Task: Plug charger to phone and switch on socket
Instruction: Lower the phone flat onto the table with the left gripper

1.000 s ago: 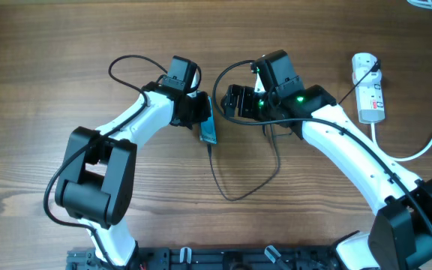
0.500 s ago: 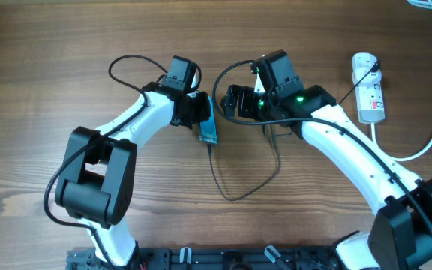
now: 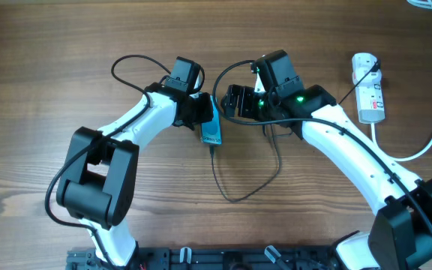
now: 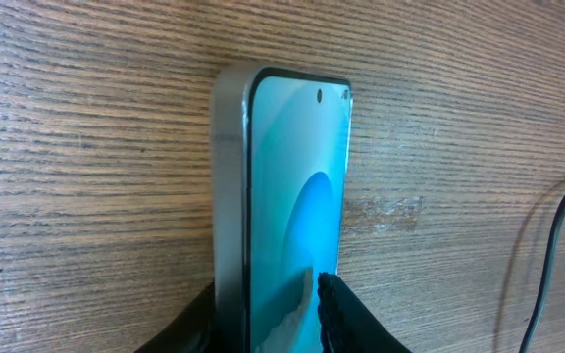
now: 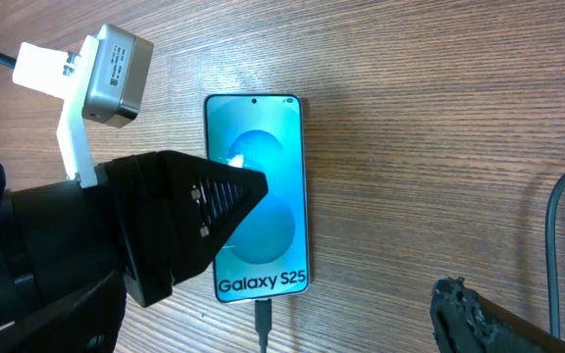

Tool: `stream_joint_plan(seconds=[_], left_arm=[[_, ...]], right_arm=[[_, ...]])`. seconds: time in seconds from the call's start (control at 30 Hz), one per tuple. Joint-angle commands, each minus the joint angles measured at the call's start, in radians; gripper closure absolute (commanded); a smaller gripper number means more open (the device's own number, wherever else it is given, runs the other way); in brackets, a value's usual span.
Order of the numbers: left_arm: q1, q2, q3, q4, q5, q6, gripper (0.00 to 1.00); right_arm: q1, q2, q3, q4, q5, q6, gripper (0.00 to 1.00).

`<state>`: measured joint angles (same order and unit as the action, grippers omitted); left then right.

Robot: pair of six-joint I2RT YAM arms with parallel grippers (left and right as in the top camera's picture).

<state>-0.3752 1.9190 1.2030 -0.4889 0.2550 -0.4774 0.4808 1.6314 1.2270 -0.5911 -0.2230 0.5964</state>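
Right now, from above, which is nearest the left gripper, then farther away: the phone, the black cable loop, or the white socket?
From the left gripper:
1. phone, right at its fingertips.
2. black cable loop, lower down, toward the robot's base.
3. white socket, far off on the right side.

You've got a brown wood-grain table (image 3: pixel 51 45) filling every view. There's a pale scuff (image 4: pixel 385 208) on it right of centre in the left wrist view, and a black rail (image 3: pixel 223 259) along the overhead's bottom edge.
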Motion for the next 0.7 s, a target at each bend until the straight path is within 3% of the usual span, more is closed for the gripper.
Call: stream_joint_plan(seconds=[0.0,0.67], left_arm=[[-0.007,0.011,-0.001,0.006,-0.014,-0.002,0.69],[0.013,0.011,0.000,0.003,-0.014,-0.002,0.65]], right_arm=[[-0.001,-0.005,0.010,-0.001,0.021,-0.018,0.00],[-0.001,-0.005,0.010,-0.001,0.021,-0.018,0.00]])
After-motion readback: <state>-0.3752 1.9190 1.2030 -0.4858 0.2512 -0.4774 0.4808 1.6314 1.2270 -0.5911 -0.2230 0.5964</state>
